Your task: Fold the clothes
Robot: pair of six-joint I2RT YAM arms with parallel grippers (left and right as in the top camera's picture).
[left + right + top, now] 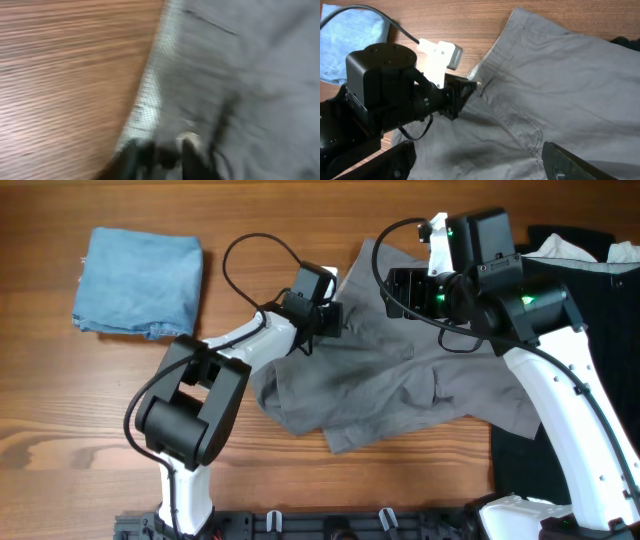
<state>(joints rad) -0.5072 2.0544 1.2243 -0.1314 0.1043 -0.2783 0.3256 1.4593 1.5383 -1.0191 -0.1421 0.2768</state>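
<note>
While the grey shorts [420, 380] lie open and wrinkled in the middle of the wooden table [60, 400], the other clothes lie around them. The light-blue piece [140, 280] is folded into a square, well apart at the far left. The large black one [515, 475] is spread along the right side and touches the right edge of the shorts, and the white one [562, 248] rests on the black cloth at the far right corner. The left arm [185, 420] rises from the near edge of the table, bends at the elbow and reaches forward to the right, so the left gripper [335, 320] is low at the waistband [487, 62] on the upper left edge of the shorts. The left wrist view is blurred: the dark fingers [187, 152] are right at the pale edge of the waistband, but I cannot tell how far the jaws stand apart or whether they pinch the cloth. A small pale round thing [187, 136] beside them is perhaps the button. The right arm [565, 400] comes from the near right corner, passes over the black garment and turns to the left. The right gripper [392, 292] hovers above the upper part of the shorts, near the left gripper and pointing toward it, its fingers [575, 162] spread wide with nothing between them.
</note>
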